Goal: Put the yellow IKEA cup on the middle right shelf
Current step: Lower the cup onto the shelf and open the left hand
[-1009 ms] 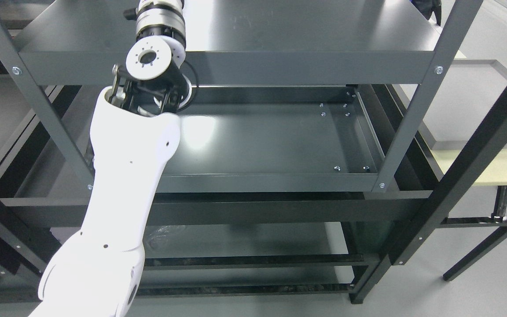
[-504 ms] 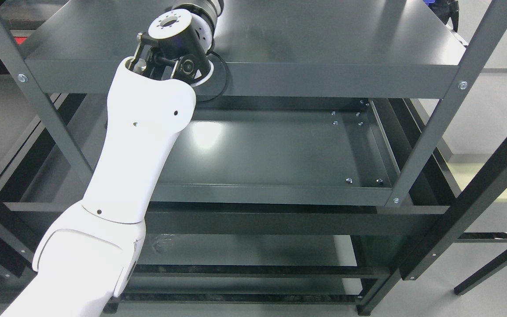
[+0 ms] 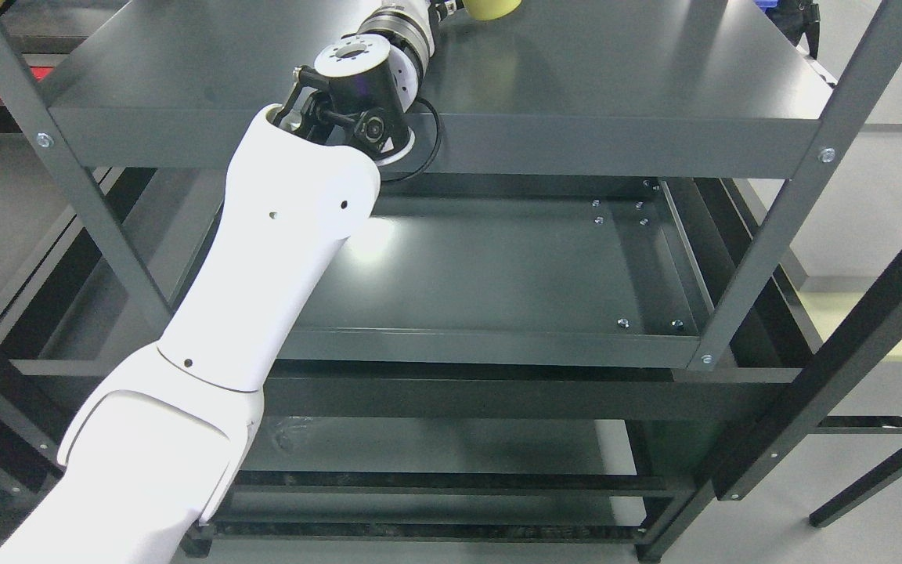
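- My left arm (image 3: 263, 258) comes in from the lower left and stretches up and away, its white forearm crossing in front of the rack (image 3: 764, 258).
- The wrist (image 3: 365, 78) sits level with the front lip of the top shelf (image 3: 615, 70), black joint and silver ring angled up toward the right.
- Beyond the wrist, the arm runs out of the top edge of the picture; my left hand itself is cut off there, so I cannot tell whether its fingers are closed or spread.
- The cup (image 3: 490, 8) shows only as a yellow sliver at the very top edge, just past the wrist, over the top shelf. Whether it touches the shelf or is gripped, I cannot tell.
- A faint yellow reflection lies on the shelf surface right below the cup.
- The middle shelf (image 3: 498, 266) is a dark tray below, with a bright glare patch near my forearm.
- No readable writing or brand mark shows on the cup sliver, the arm or the rack.
- My right arm does not show.
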`<state>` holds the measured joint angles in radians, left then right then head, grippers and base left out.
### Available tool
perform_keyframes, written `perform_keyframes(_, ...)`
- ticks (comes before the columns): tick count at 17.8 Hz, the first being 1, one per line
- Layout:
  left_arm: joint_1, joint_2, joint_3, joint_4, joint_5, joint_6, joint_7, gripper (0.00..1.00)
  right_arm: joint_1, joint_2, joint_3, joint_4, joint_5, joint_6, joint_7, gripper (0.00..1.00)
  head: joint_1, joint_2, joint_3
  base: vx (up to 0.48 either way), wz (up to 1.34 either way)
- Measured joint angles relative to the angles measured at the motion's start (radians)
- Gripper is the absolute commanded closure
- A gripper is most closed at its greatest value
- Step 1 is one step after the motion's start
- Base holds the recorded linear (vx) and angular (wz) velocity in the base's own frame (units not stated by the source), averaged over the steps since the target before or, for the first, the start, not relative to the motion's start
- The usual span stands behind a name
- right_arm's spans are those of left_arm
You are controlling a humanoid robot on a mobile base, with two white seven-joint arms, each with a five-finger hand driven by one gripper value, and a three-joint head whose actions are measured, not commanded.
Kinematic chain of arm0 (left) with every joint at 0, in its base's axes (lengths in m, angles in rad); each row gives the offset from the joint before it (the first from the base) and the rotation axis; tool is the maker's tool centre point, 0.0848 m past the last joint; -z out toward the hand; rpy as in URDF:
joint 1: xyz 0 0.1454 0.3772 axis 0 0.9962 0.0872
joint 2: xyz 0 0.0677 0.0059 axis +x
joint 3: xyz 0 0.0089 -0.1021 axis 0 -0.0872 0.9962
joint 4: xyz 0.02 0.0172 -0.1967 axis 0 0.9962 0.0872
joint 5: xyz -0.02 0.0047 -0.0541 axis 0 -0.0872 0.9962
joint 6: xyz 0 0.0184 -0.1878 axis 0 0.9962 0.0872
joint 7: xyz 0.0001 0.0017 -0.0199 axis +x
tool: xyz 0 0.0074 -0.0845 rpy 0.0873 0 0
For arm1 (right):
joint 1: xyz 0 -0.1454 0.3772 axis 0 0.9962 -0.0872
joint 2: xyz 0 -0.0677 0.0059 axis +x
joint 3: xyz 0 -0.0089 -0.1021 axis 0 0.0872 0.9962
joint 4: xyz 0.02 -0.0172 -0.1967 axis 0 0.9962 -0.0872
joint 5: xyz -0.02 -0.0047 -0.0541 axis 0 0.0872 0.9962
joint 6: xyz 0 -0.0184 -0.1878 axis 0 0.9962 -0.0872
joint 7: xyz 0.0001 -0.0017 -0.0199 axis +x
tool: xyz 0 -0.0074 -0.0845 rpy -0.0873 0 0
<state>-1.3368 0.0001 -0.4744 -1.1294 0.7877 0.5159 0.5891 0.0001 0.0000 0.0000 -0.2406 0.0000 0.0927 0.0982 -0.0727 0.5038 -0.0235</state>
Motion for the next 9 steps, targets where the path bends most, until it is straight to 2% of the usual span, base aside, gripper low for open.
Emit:
perform_keyframes(4,-0.007,0.000,-0.037,0.016,-0.033,-0.002,-0.004,0.13,0.000,0.000,0.000,0.000,0.000,0.000,0.000,0.01,0.0000,0.000,0.000,0.000,0.00)
perform_keyframes(9,-0.010,0.000,-0.063,0.013,-0.095,0.013,-0.004,0.06,0.000,0.000,0.000,0.000,0.000,0.000,0.000,0.01,0.0000,0.000,0.000,0.000,0.00)
